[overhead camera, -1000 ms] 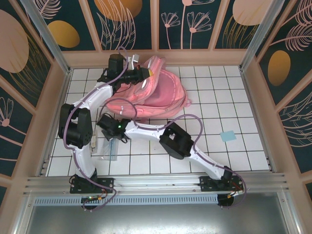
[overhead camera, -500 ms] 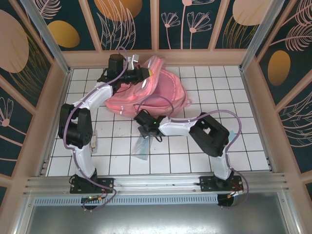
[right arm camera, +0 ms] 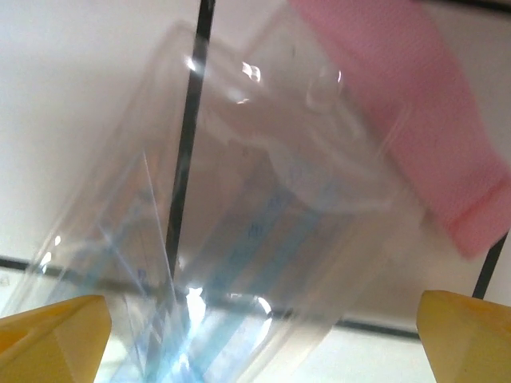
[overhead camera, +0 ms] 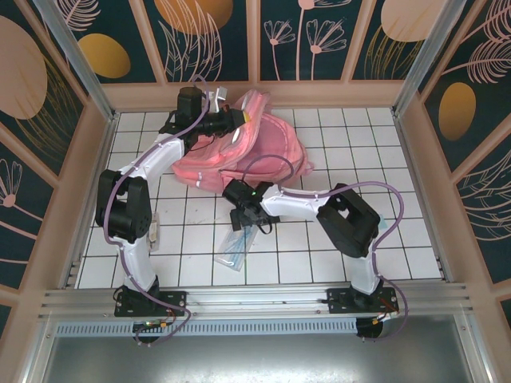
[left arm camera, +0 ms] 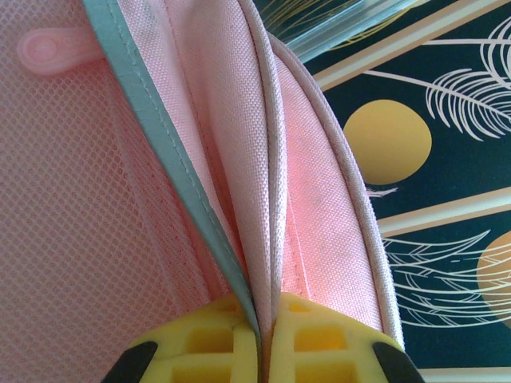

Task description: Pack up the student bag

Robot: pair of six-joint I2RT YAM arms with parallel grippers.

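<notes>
The left claw [left arm camera: 262,323] is clenched on the bag [overhead camera: 267,152] rim, probably lifting it so the mouth gapes for loading. The right claw [right arm camera: 259,323] stands spread wide, grasping nothing, above a clear packet [overhead camera: 236,250] on the tiles [overhead camera: 335,239]. The bag lies near, at 12 o'clock from the right claw; the packet at 6

cloth student bag [left arm camera: 319,215], glossy plastic sleeve [right arm camera: 263,223]

Robot lab enclosure, white tiled floor [overhead camera: 415,183], leaf-patterned wall panels [overhead camera: 319,40], aluminium mounting rail [overhead camera: 255,299]
</notes>
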